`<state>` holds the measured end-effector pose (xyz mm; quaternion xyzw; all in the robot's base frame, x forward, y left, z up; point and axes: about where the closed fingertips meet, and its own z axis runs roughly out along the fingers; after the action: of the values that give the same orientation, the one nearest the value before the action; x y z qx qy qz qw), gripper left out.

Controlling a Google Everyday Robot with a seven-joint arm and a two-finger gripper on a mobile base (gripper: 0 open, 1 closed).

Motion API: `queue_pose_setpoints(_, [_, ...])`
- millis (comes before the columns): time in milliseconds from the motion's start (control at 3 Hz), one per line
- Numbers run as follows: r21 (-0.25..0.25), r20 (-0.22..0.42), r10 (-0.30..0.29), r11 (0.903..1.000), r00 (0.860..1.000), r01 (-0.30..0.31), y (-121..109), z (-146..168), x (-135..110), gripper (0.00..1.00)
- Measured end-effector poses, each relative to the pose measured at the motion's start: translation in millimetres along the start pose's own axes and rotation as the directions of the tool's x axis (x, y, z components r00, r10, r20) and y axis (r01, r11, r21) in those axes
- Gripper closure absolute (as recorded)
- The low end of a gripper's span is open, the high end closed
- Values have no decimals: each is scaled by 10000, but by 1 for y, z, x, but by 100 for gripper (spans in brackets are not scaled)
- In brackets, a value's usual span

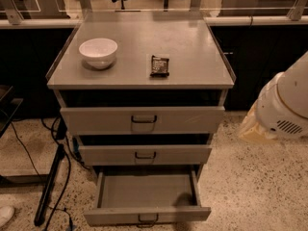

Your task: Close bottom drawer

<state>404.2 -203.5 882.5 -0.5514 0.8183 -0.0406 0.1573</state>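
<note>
Empty, rigid and likely light, the bottom drawer (147, 192) wants a square push mid-panel; the hand (251, 127), open or closed I cannot tell, hangs off the bench's (192, 42) right edge.

I can read no text, number or sign here. The dark packet (160, 65) on the cabinet (192, 47) top has pale marks on its wrapper, but they are too small for me to make out. My gripper (250, 128) sits low at the right, beside the cabinet and apart from it, partly hidden behind my white arm (284, 100). Neither shows any lettering I can read.
</note>
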Motion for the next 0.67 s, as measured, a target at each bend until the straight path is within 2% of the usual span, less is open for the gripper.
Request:
queue_pose_setpoints(333, [-474, -133, 128, 9988, 9998, -134, 25, 34, 10, 100])
queue_pose_setpoints(667, [-1246, -275, 495, 9908, 9984, -525, 67, 109, 17, 100])
